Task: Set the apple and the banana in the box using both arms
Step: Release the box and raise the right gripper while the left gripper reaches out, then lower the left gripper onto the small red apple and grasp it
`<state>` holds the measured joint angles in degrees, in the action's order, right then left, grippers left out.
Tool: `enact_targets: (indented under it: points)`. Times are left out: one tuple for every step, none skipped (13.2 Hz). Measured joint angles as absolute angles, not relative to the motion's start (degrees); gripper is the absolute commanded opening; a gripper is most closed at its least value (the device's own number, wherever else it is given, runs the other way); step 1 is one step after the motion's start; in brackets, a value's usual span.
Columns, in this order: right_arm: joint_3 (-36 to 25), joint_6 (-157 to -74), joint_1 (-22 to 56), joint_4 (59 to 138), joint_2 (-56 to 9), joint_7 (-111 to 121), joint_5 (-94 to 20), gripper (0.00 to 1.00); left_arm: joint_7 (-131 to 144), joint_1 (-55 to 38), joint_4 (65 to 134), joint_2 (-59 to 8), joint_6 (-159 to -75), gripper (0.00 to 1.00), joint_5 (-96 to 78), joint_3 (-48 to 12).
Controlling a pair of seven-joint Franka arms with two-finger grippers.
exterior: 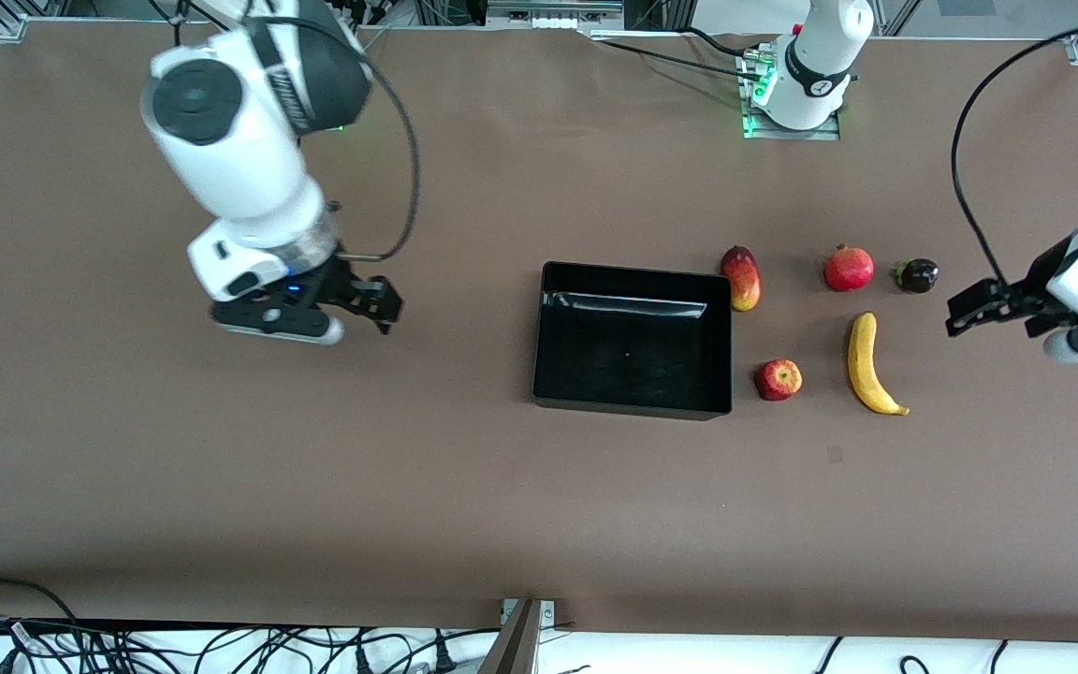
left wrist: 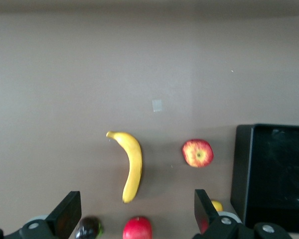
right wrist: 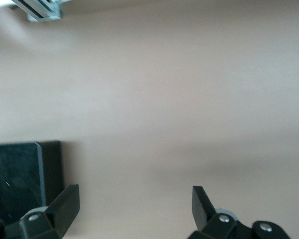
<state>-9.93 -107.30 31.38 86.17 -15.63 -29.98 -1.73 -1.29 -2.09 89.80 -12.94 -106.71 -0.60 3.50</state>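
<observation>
Hovering over bare table (exterior: 221, 487) toward the right arm's end, the right gripper (exterior: 372, 301) has its jaws spread wide w/ nothing between them; right wrist view confirms both fingers (right wrist: 65, 204) far apart over plain brown surface, w/ one corner of the box (right wrist: 20, 174) at the edge of that view

Left gripper (exterior: 974, 314) hangs in the air over the table at the left arm's end, just beside the dark eggplant (exterior: 916, 275); jaws also wide, holding nothing. Left wrist view shows its fingers (left wrist: 67, 211) apart, w/ banana, apple and box wall all visible between or past them

Task items:
- Box (exterior: 633, 404): black tray approx. mid-table, flat on the surface, interior holds no fruit
- Apple (exterior: 779, 379): on the table just beside the box wall that faces the left arm's end, not touching it, near the box corner closest to the front camera
- Banana (exterior: 869, 365): on the table beside the apple, toward the left arm's end; lies lengthwise, dark tip pointing toward the front camera

Other items, all farther from the front camera than apple and banana:
- Mango (exterior: 742, 277): close to the box's corner
- Pomegranate (exterior: 849, 268): between mango and eggplant
</observation>
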Motion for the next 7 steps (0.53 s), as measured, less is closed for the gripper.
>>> enact_targets:
  points:
    - [-12.61, -103.66, 31.28, 86.19, -14.56, -26.22, -2.41, 1.00, -1.02, -2.09, 89.83, -14.81, -108.69, 1.00, -0.99, 3.50]
    - [-15.29, -100.22, 31.21, 86.21, -13.59, -22.33, -2.62, 1.00, -0.43, -2.10, 89.88, -16.82, -110.81, 1.00, -1.64, 3.49]
    - [-17.88, -97.04, 31.13, 86.20, -12.53, -18.88, -2.74, 1.00, 0.05, -2.10, 89.89, -18.78, -112.96, 1.00, -2.06, 3.49]
    - [-20.41, -94.37, 31.04, 86.21, -11.34, -16.36, -2.80, 1.00, 0.65, -2.09, 89.88, -20.57, -114.93, 1.00, -2.20, 3.49]
    - [-22.59, -92.79, 30.94, 86.23, -10.34, -14.68, -2.82, 1.00, 1.20, -2.09, 89.89, -22.01, -116.62, 1.00, -2.20, 3.49]
    - [-24.25, -91.50, 30.77, 86.07, -9.57, -13.21, -2.83, 1.00, 1.77, -2.09, 89.90, -23.11, -118.22, 1.00, -2.20, 3.49]
    - [-25.11, -89.43, 30.34, 85.32, -9.06, -11.48, -2.82, 1.00, 2.39, -2.09, 89.93, -23.91, -119.71, 1.00, -2.21, 3.48]
